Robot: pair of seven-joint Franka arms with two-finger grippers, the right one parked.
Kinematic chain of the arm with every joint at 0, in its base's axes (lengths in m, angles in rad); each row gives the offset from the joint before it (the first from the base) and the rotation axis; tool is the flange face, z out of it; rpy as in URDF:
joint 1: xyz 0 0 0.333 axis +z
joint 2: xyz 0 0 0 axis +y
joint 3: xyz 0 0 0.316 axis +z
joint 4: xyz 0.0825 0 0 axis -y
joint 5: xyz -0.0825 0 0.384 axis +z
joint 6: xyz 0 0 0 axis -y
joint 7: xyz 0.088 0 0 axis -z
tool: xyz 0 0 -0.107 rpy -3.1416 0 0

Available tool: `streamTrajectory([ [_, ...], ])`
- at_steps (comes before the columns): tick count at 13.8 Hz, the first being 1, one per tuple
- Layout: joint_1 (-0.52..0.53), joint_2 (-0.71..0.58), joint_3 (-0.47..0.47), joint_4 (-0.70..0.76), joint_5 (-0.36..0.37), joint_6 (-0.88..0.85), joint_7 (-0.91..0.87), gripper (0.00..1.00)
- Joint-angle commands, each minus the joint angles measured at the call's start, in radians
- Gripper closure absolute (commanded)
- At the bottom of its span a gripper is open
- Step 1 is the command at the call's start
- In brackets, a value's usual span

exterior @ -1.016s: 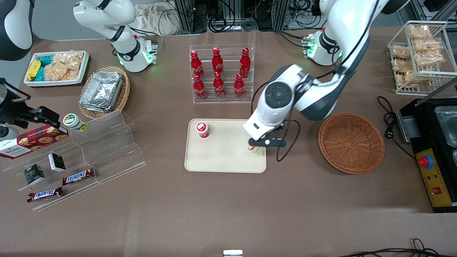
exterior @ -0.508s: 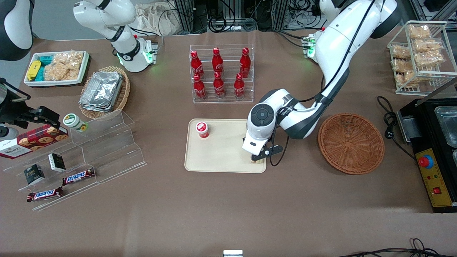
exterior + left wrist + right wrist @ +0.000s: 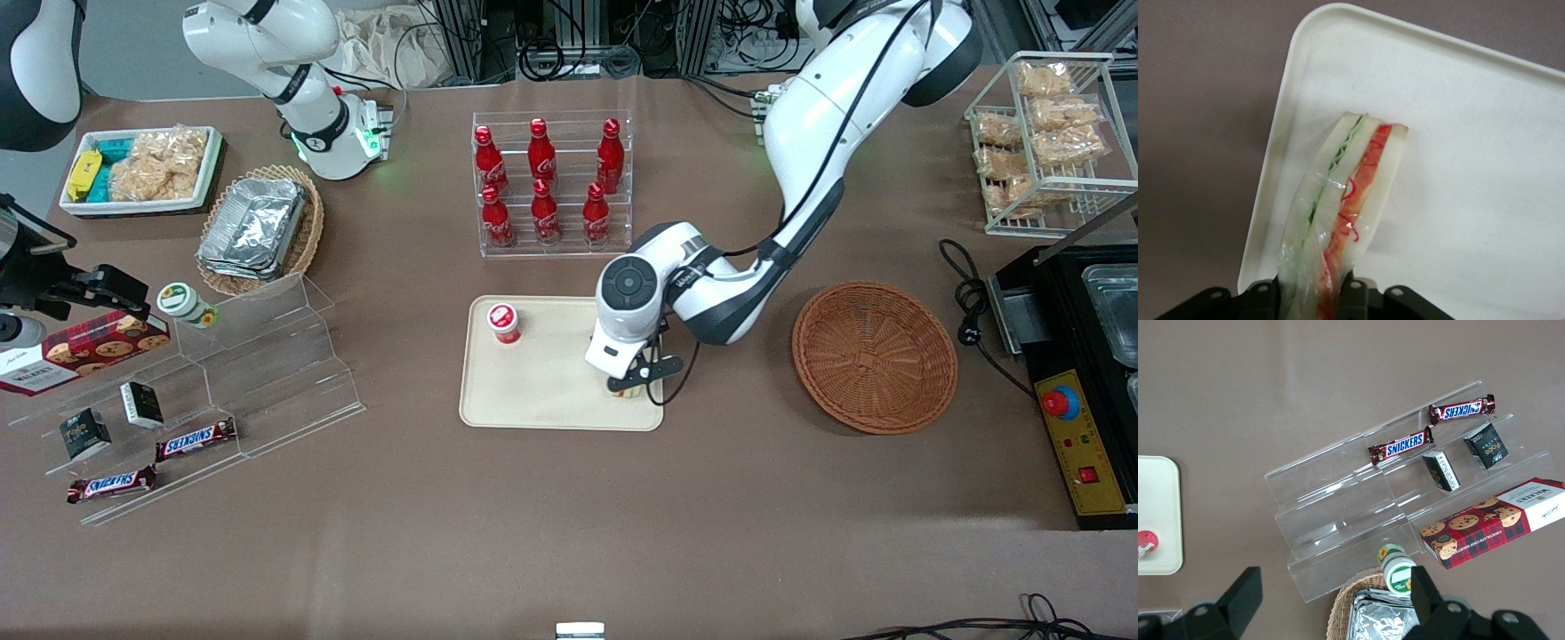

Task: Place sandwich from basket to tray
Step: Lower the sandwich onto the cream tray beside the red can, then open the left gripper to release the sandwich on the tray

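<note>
My left gripper [image 3: 632, 386] is shut on the sandwich [image 3: 1341, 200], a pale bread wedge with green and red filling along its edge. It hangs over the beige tray [image 3: 542, 400], near the tray corner closest to the basket and the front camera. In the left wrist view the sandwich [image 3: 1341, 200] points out over the tray [image 3: 1471, 147] close to its rounded rim; I cannot tell whether it touches. In the front view only a sliver of sandwich [image 3: 633, 392] shows under the wrist. The reddish-brown round basket [image 3: 874, 356] sits empty beside the tray, toward the working arm's end.
A small red-capped cup [image 3: 504, 323] stands on the tray's corner nearest the bottle rack. A clear rack of red bottles [image 3: 547, 182] stands farther from the camera than the tray. A black control box [image 3: 1080, 444] and a wire snack rack [image 3: 1049, 133] lie past the basket. Clear stepped shelves [image 3: 258, 356] lie toward the parked arm's end.
The left arm has carried the sandwich lower and a little farther in over the tray, away from the basket. Nothing else has moved.
</note>
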Motion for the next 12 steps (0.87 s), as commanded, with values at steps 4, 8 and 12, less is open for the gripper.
streamTrajectory([
  [4,-0.001,-0.049,0.006,0.040,0.047,-0.076,-0.017,0.00],
  [8,0.008,-0.147,0.004,0.135,0.035,-0.254,-0.007,0.00],
  [12,0.123,-0.285,0.000,0.091,-0.077,-0.288,0.162,0.00],
])
